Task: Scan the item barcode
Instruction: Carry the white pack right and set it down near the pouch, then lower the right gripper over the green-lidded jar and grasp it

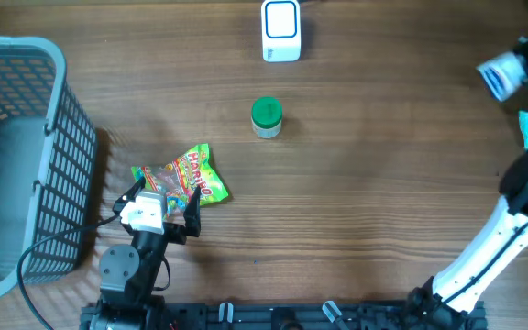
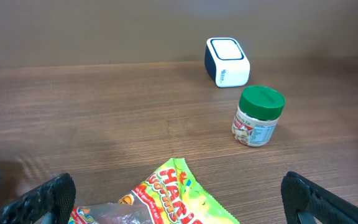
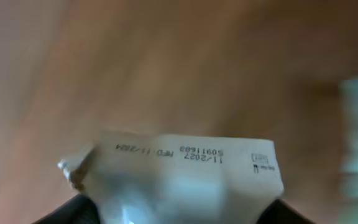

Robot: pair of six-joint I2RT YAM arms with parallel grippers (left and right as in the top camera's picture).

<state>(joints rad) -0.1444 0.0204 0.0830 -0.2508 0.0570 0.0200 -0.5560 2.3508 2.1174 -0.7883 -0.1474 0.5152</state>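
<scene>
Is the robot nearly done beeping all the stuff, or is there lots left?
Not nearly. Done: nothing I can confirm scanned. In hand: the left end effector is open over the Haribo bag, not gripping; a white packet sits at the right end effector, grip unclear. Left: the bag and green-lidded jar lie short of the scanner.

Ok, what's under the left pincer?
The Haribo bag lies on the table between the open fingers of the left pincer; its near part is covered by the pincer.
</scene>
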